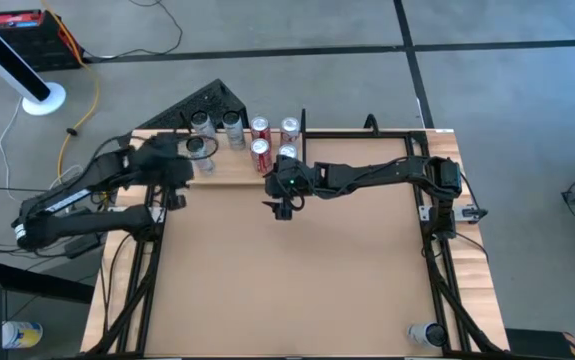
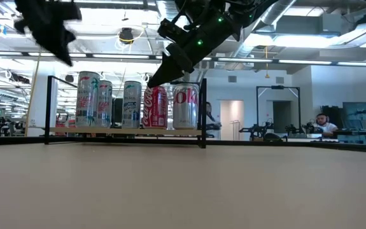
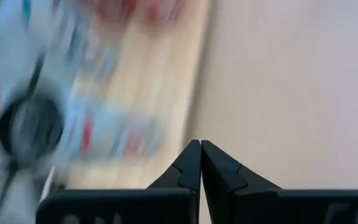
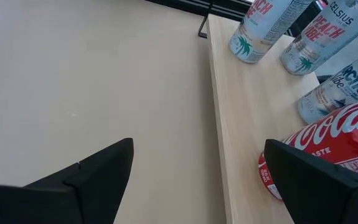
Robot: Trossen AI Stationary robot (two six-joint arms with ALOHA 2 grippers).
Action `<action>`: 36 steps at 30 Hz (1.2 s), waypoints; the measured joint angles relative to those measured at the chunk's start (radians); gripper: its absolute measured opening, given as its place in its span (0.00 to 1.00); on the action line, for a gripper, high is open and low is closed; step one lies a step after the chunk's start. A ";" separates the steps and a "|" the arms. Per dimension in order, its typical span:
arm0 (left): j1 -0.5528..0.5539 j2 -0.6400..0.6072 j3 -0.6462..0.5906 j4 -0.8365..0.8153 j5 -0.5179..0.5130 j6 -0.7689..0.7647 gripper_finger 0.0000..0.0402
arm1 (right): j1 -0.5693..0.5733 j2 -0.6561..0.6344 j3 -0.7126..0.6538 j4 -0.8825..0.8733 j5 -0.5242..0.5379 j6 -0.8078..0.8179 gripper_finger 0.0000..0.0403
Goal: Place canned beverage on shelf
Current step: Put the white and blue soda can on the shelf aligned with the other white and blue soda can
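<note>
Red cola can [image 4: 328, 146] stands upright on the shelf [image 4: 247, 112], at the shelf's front edge, with the right gripper [image 4: 197, 174] just off it toward the open table. Fingers spread wide, nothing between them; one finger [image 4: 319, 180] sits close beside the can's base, the other [image 4: 91, 171] over the bare tabletop [image 4: 91, 81]. Judgement: this can is placed and let go; what is left for this arm is to back clear without brushing it.

Shelf load, low view: a row of upright cans, three pale tall ones [image 2: 106, 103] toward the left of the red can [image 2: 156, 107], a silver cola can [image 2: 184, 105] on its other side, next to the shelf's black end post [image 2: 202, 111]. High view counts more cans behind the front row, so the shelf holds two rows. One loose can shows on the open table, at its near right corner.

Left gripper [image 3: 200, 163] hangs over the shelf's far-left end, fingers pressed together, empty.

Views differ: the right wrist view alone shows the gap between finger and can and the can's footing on the wood grain. The low view shows all cans standing level but hides row depth. The left wrist view is smeared; shelf contents there unreadable.
</note>
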 joint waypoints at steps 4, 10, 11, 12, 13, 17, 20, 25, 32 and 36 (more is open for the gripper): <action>-0.067 -0.121 -0.021 0.216 0.229 -0.009 0.00 | 0.004 -0.001 0.000 0.048 0.000 -0.014 0.95; -0.138 -0.325 -0.199 0.641 0.359 -0.060 0.00 | 0.048 -0.005 0.013 0.071 -0.030 0.120 0.95; -0.144 -0.357 -0.231 0.677 0.359 -0.075 0.00 | 0.061 -0.005 0.035 -0.010 -0.040 0.151 0.95; -0.149 -0.388 -0.257 0.699 0.358 -0.090 0.00 | 0.074 -0.008 0.065 -0.118 -0.048 0.182 0.95; -0.151 -0.416 -0.281 0.713 0.358 -0.105 0.00 | 0.090 -0.014 0.099 -0.237 -0.049 0.221 0.95; -0.155 -0.528 -0.322 0.699 0.365 -0.164 0.00 | 0.171 -0.019 0.252 -0.625 -0.051 0.431 0.95; -0.155 -0.603 -0.325 0.656 0.386 -0.186 0.00 | 0.249 -0.015 0.365 -0.926 -0.058 0.614 0.95; -0.155 -0.701 -0.325 0.641 0.386 -0.189 0.00 | 0.389 -0.024 0.483 -1.276 -0.126 1.003 0.95; -0.155 -0.737 -0.325 0.595 0.413 -0.208 0.00 | 0.609 -0.027 0.504 -1.456 -0.314 1.583 0.95; -0.155 -0.736 -0.326 0.583 0.418 -0.181 0.00 | 0.717 -0.027 0.499 -1.458 -0.407 1.822 0.95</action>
